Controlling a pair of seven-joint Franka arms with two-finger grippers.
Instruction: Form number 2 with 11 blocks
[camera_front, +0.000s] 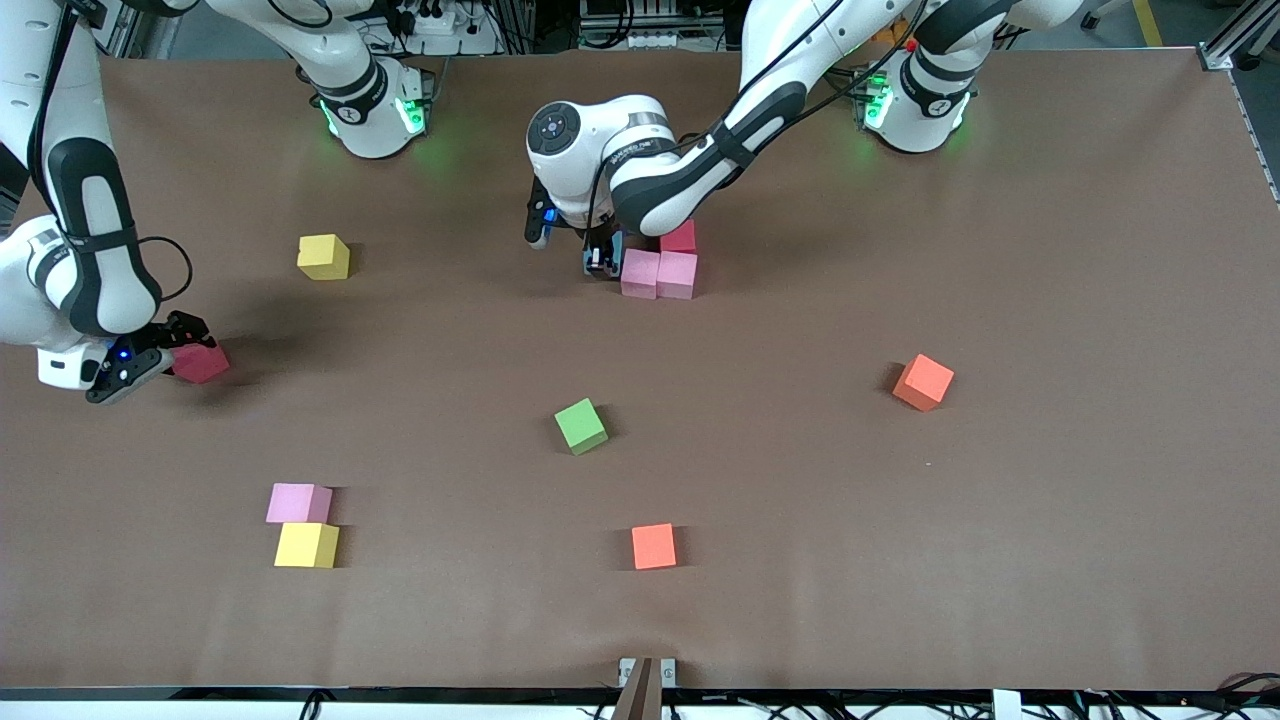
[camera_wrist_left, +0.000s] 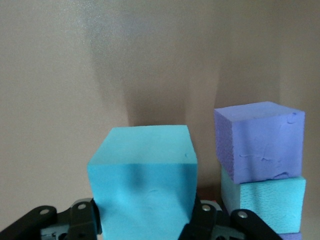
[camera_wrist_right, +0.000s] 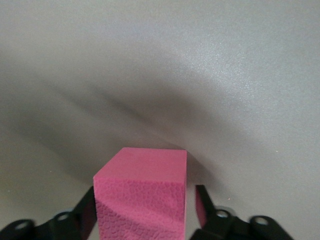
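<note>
Your left gripper (camera_front: 603, 262) is clamped on a matte light blue cube (camera_wrist_left: 142, 180), above the table at the 9 o'clock edge of the started number 2 (camera_front: 662, 265). That cluster sits mid-table: two touching pink cubes (camera_front: 658, 274) with a red cube (camera_front: 680, 237) at their 12 o'clock. Your right gripper (camera_front: 178, 352) straddles a deep pink cube (camera_wrist_right: 142, 197) toward the right arm's end; whether it grips, you cannot tell. A green cube (camera_front: 581, 425) lies at 6 o'clock of the cluster. The table (camera_front: 900, 550) is plain brown. The lettering on the left arm is unreadable.
</note>
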